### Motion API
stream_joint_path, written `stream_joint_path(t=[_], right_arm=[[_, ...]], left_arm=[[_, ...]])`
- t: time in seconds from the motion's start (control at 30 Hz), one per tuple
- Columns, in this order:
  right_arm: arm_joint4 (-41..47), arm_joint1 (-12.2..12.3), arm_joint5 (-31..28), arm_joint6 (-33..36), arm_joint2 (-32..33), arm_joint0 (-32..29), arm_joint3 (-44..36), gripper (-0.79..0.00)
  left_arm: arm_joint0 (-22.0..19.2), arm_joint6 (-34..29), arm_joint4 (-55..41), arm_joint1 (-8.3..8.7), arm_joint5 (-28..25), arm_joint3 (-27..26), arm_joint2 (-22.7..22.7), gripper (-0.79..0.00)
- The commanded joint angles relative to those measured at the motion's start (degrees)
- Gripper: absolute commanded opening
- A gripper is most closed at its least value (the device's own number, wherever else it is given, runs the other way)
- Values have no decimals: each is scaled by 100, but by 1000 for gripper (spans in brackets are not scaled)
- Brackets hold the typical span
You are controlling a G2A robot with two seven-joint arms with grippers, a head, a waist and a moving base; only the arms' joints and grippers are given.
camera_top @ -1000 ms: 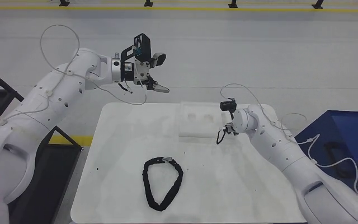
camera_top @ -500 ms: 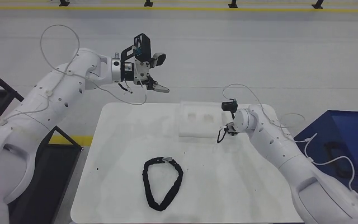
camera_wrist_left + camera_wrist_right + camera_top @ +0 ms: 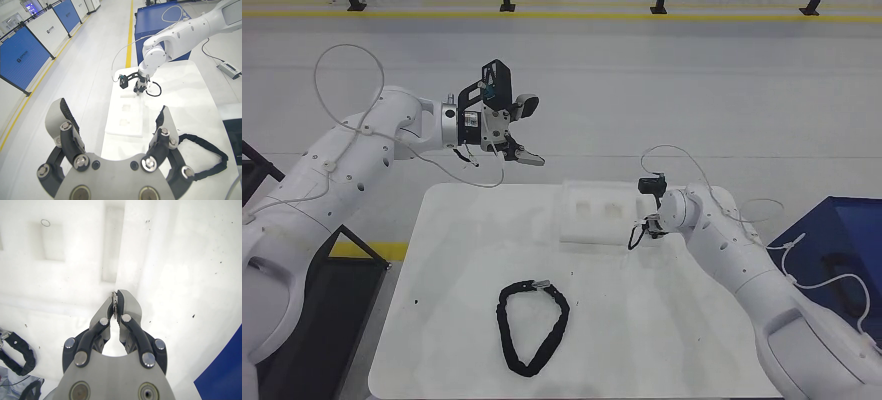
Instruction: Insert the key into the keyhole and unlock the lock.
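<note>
1. My right jaws are clamped on the key (image 3: 114,307), at a slot's end in the foam tray (image 3: 75,279).
2. My left jaws stand apart, empty, above the bench's (image 3: 462,300) far corner.
3. The lock (image 3: 532,328) lies mid-bench, well apart from the key; carrying, inserting and turning remain.

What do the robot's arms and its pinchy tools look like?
The left arm and right arm are smooth, rounded and white, with thin white cables looping along them. The left tool and right tool each have two grey metal fingers with black ribbed pads, black links and shiny silver bolts. A small black camera sits by the right wrist.
</note>
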Motion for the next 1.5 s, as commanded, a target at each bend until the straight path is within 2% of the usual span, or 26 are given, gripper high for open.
stream_joint_path(t=[0.0,0.17,0.37,0.77,1.03,1.47], right_arm=[[-49,4,73,111,24,18,-82,-785],[-277,58,346,359,108,12,-450,-785],[-591,233,624,772,350,-169,-1444,-785],[-354,831,257,1136,1781,-1547,-4215,-785],[1026,1000,-360,789,2799,-2439,-5131,-785],[3210,1085,-1389,351,3762,-3113,-5053,-785]], left_arm=[[0,-6,-5,0,0,0,0,0],[0,-6,-5,0,0,0,0,0],[0,-6,-5,0,0,0,0,0],[0,-6,-5,0,0,0,0,0],[0,-6,-5,0,0,0,0,0],[0,-6,-5,0,0,0,0,0]])
